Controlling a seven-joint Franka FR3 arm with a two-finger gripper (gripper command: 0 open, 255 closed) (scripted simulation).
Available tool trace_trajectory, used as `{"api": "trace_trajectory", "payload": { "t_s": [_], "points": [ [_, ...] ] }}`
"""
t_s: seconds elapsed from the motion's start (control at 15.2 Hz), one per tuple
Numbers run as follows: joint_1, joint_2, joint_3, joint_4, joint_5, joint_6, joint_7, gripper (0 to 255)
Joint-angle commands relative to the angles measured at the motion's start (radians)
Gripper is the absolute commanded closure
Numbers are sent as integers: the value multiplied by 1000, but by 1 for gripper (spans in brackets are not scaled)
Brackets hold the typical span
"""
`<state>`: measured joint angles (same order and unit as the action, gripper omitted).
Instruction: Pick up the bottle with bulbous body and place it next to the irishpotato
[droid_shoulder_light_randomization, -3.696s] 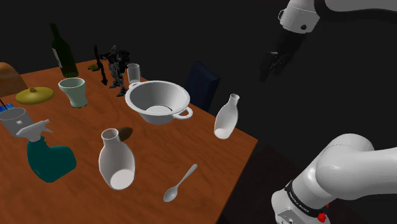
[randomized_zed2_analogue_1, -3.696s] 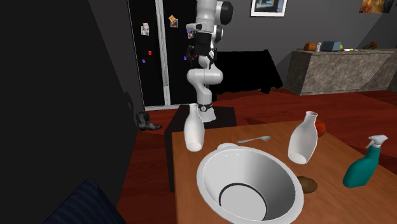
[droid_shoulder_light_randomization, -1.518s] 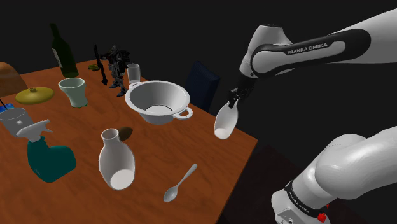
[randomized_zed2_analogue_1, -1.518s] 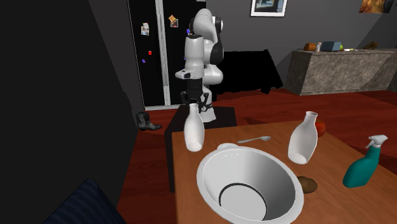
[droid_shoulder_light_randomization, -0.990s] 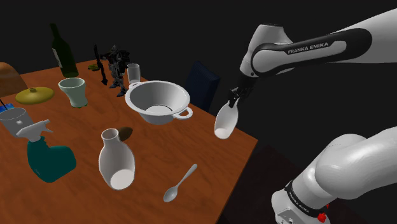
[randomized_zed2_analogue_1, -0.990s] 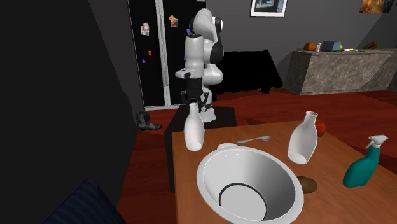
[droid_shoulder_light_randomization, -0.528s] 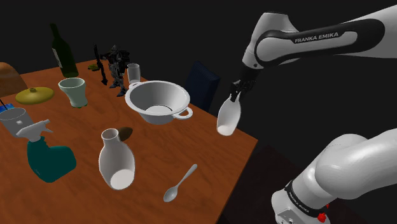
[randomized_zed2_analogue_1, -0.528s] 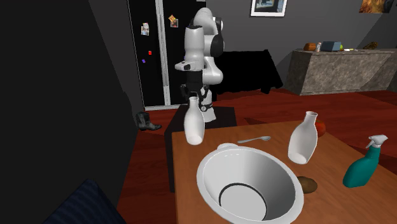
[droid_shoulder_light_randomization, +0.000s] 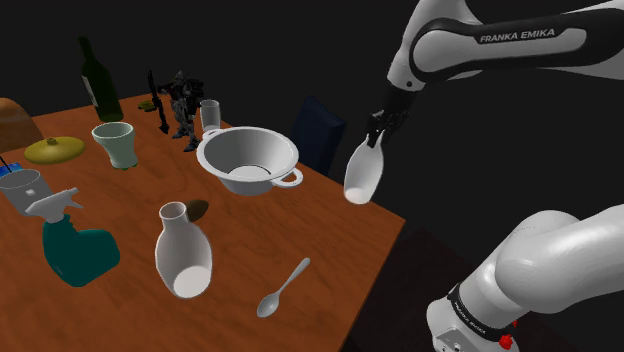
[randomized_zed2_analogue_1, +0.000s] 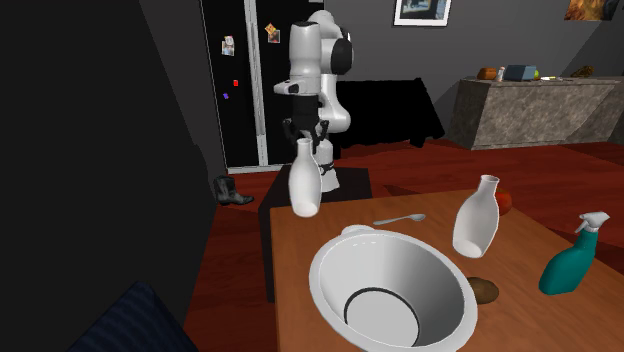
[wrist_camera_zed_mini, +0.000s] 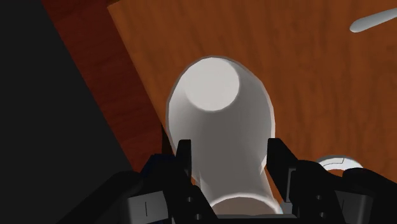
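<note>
The black two-finger end effector (droid_shoulder_light_randomization: 378, 128) points down and pinches the narrow neck of a white bottle with a rounded body (droid_shoulder_light_randomization: 362, 175). In the wrist view the two fingers (wrist_camera_zed_mini: 184, 154) press against the neck from both sides, with the body of the bottle (wrist_camera_zed_mini: 219, 121) swelling out below them, so the opening is only as wide as the neck.

The bottle hangs from the end effector (randomized_zed2_analogue_1: 303, 127) on the side of the large white two-handled bowl (droid_shoulder_light_randomization: 265, 155) that lies toward the shoulder view's right, near the bowl but not touching it. It is over the edge of the brown wooden bench (droid_shoulder_light_randomization: 270, 230), and its base seems to be just off the wood, though I cannot say this surely.

A small brown potato (randomized_zed2_analogue_1: 485, 290) lies just beside the bowl (randomized_zed2_analogue_1: 320, 262), on the other side from the held bottle (randomized_zed2_analogue_1: 304, 185). A second white bottle with a narrow neck (droid_shoulder_light_randomization: 183, 255) stands near that potato (droid_shoulder_light_randomization: 198, 209). A grey metal spoon (droid_shoulder_light_randomization: 283, 288) lies on the bench further from the bowl, toward the robot.

On the white upper arm (droid_shoulder_light_randomization: 530, 37) I can read "FRANKA EMIKA" in white letters on a dark band.
</note>
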<state>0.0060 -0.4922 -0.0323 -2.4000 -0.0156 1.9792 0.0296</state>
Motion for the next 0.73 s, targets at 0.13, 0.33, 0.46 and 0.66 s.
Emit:
{"api": "trace_trajectory", "payload": {
  "t_s": [0.13, 0.33, 0.46, 0.66],
  "points": [
    [0, -6, 0, 48, 0, -54, 0, 255],
    [0, -9, 1, 87, 1, -95, 0, 255],
    [0, -9, 1, 113, 1, -122, 0, 255],
    [1, -8, 2, 154, 1, -162, 0, 255]
  ]
}}
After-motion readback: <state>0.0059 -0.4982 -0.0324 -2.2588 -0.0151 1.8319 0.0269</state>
